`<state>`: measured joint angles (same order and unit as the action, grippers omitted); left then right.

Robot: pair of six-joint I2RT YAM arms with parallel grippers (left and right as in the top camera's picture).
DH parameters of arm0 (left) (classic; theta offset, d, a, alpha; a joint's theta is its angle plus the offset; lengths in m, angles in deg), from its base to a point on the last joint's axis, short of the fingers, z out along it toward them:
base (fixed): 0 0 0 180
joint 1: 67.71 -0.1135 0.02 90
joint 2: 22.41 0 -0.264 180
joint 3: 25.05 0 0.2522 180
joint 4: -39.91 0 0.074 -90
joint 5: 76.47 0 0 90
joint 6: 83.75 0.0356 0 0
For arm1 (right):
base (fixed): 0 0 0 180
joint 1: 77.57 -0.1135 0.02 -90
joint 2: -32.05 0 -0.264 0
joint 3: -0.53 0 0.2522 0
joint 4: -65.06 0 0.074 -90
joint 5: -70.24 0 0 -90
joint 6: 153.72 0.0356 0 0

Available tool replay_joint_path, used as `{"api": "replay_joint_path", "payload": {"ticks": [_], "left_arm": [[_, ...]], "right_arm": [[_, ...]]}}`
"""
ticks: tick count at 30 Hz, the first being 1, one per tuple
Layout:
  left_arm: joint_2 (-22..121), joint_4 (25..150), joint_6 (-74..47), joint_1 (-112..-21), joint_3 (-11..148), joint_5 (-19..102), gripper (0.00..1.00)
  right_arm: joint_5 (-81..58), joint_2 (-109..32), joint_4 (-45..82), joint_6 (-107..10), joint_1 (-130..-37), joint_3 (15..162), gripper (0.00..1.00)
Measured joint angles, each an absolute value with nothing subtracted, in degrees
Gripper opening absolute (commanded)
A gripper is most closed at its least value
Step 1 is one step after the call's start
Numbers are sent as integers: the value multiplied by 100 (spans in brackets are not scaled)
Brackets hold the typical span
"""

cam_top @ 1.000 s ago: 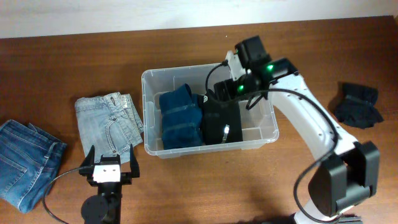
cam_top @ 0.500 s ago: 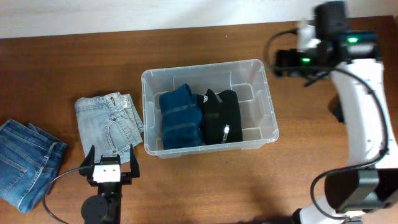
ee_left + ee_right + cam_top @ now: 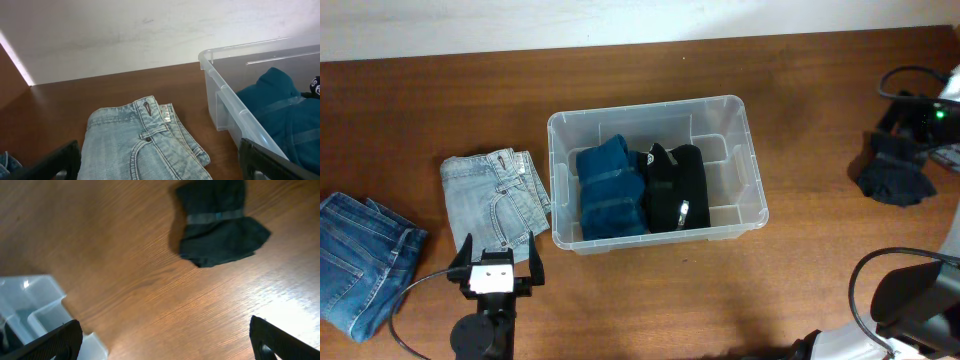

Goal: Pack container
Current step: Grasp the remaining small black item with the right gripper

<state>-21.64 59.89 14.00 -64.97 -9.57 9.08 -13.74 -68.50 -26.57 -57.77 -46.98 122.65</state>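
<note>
Task object: the container [image 3: 640, 108], a clear plastic bin, stands upright with its mouth up in the middle of the bench [image 3: 800, 290].
Long axis: runs from the robot's left to its right, with the right end swung slightly farther from the arm bases.
Contents: a folded teal garment [image 3: 612, 190] fills the left part. A folded black garment [image 3: 675, 190] lies touching it on the right. A strip of bare floor shows at the right end.
Writing: none can be read. A white mark [image 3: 650, 157] at the black garment's collar and a pale tag [image 3: 683, 212] on its front are too small to make out.
Left surroundings: folded light-blue jeans [image 3: 495, 195] lie just beside the bin, and darker jeans [image 3: 360, 260] lie at the bench's left edge.
Right surroundings: a crumpled black cloth [image 3: 895, 172] lies well apart from the bin.
Left arm: the left end effector [image 3: 498, 255] is released, fingers spread wide, well above the bench by the near edge of the light-blue jeans.
Right arm: the right end effector [image 3: 165, 341] is released, fingers spread wide, above the bench near the black cloth.
</note>
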Motion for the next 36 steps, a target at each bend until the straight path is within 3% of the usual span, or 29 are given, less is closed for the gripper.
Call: {"api": "replay_joint_path", "payload": {"ticks": [8, 21, 29, 36], "left_arm": [[-2164, 5989, 1400, -6497, -957, 908, 99], [-2164, 5989, 1400, -6497, -957, 908, 100], [-2164, 5989, 1400, -6497, -957, 908, 100], [-2164, 5989, 1400, -6497, -957, 908, 99]], "right_arm": [[-1374, -6977, -2229, -5613, -4202, 12265, 99], [-1369, -8878, -1497, -5772, -3784, 12265, 98], [-1133, -9328, -1081, -6139, -3572, 12263, 100], [-1061, -9748, -1180, -6236, -3572, 12263, 90]]}}
